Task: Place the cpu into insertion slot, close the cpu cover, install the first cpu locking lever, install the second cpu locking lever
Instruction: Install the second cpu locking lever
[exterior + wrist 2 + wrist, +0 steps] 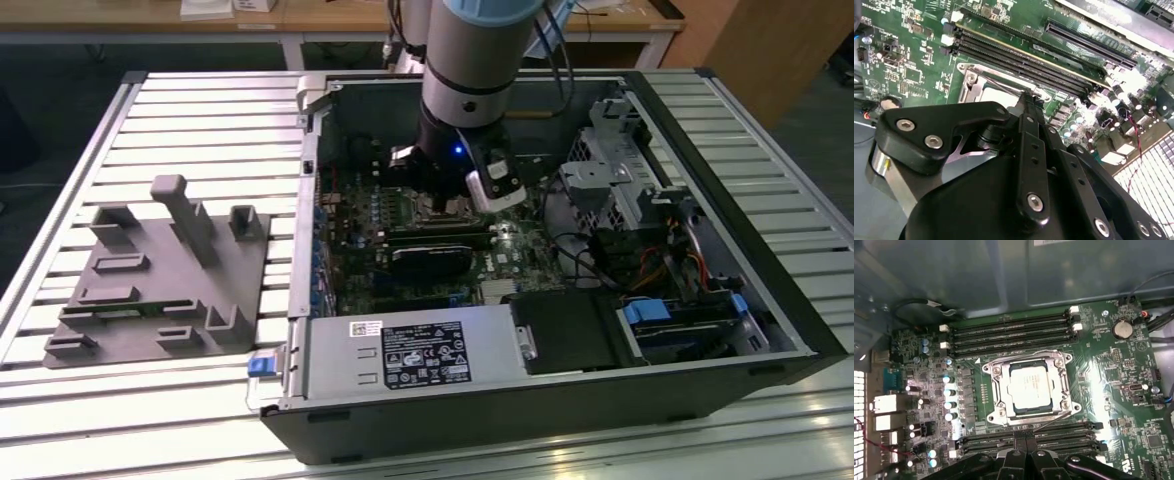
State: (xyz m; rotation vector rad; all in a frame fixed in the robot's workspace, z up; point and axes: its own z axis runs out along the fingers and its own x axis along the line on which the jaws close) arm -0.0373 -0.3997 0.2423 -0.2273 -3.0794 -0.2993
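The cpu [1029, 387], a dull silvery square, lies in the insertion slot [1066, 385] on the green motherboard. The cpu cover [999, 390], a silvery frame, lies flat around it. A thin wire locking lever [1059, 420] runs slanted along the socket edge nearest my gripper. My gripper [1025, 442] sits just beside that edge, its black fingers pressed together with nothing visible between them. In the second wrist view the gripper [1028, 99] hides most of the socket, with a corner of the cover [974, 82] showing past it. In the exterior view the gripper [447, 205] reaches down into the open computer case.
Long black memory slots [1009, 335] flank the socket on two sides. A black card [430, 250] lies just in front of the gripper, and the power supply [400, 355] is nearer still. Drive cage [607, 180] stands at the exterior view's right. A grey fixture block [154, 280] sits outside the case.
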